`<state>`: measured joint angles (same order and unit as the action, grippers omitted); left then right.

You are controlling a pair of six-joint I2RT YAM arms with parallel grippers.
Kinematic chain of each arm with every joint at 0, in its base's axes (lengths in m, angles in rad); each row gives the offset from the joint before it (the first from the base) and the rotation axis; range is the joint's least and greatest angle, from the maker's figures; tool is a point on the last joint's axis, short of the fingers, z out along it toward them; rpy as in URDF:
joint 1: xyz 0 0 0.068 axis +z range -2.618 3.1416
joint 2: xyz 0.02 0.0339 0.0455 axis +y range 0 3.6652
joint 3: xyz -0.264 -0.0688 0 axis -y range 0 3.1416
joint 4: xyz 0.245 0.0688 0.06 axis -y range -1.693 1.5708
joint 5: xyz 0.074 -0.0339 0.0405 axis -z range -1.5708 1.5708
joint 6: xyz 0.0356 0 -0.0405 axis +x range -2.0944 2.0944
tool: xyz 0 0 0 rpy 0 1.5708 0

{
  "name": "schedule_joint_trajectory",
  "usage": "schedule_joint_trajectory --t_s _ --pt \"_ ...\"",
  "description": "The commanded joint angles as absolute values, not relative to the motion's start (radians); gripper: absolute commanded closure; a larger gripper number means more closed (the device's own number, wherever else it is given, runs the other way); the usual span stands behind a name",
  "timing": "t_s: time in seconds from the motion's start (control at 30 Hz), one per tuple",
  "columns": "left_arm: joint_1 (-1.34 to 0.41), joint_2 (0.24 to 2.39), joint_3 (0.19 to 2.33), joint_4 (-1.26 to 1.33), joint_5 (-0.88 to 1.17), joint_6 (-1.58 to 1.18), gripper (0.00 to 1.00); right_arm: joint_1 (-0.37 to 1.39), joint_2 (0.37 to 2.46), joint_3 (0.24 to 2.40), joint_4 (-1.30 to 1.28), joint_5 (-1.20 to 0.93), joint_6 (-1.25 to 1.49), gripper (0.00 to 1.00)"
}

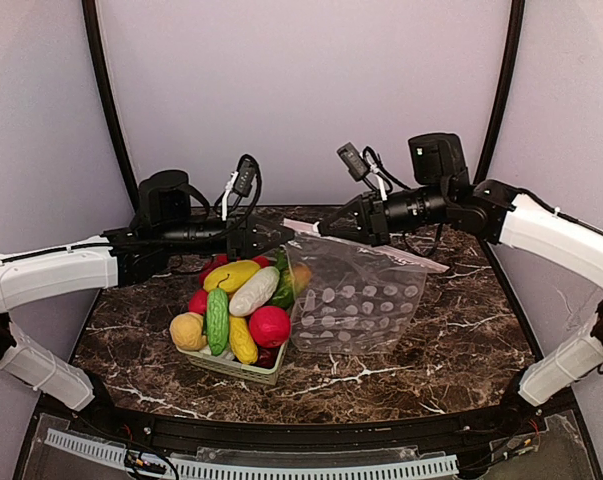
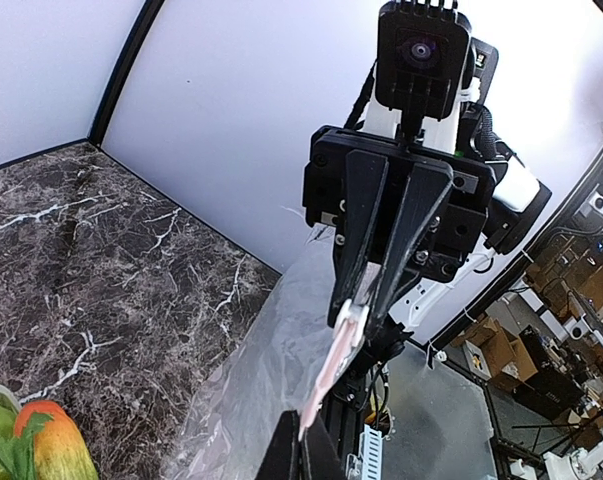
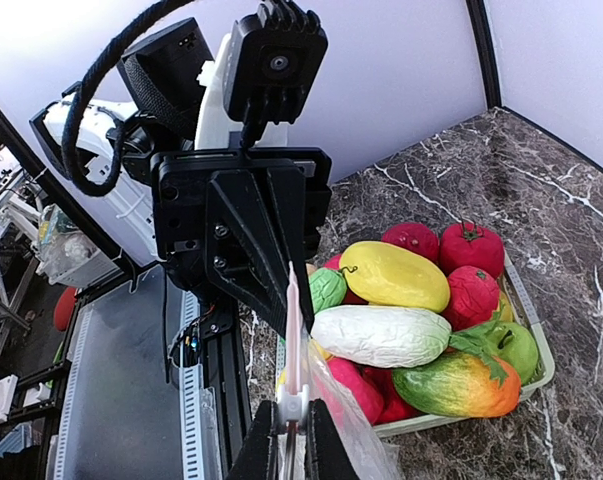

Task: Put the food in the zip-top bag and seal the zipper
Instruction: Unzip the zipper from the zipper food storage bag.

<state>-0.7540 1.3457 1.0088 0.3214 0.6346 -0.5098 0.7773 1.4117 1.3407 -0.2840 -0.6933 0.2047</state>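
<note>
The clear dotted zip-top bag (image 1: 356, 300) is held up at its top edge between my two grippers, and its lower part rests on the table. My left gripper (image 1: 268, 238) (image 2: 299, 422) is shut on the end of the pink zipper (image 2: 333, 365) (image 3: 293, 331). My right gripper (image 1: 323, 228) (image 3: 292, 412) is shut on the white slider (image 3: 292, 400) (image 2: 351, 314), a short way along the strip. The two grippers face each other closely. The food (image 1: 243, 300) (image 3: 393, 275) is piled in the pale green basket (image 1: 243, 368) just left of the bag.
The basket (image 3: 421, 422) stands at the middle left of the dark marble table (image 1: 451, 350), touching the bag's left side. A curved white backdrop (image 1: 301, 90) closes off the rear. A slotted cable duct (image 1: 251, 465) runs along the near edge.
</note>
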Motion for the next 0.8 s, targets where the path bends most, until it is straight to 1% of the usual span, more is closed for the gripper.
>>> schedule_joint_trajectory --t_s 0.0,0.77 --pt "-0.720 1.309 0.991 0.302 0.603 -0.527 0.99 0.754 1.362 1.318 -0.286 -0.687 0.215 1.00" --pt "-0.663 1.304 0.957 0.281 0.570 -0.554 0.99 0.682 1.230 1.225 -0.364 -0.607 0.203 1.00"
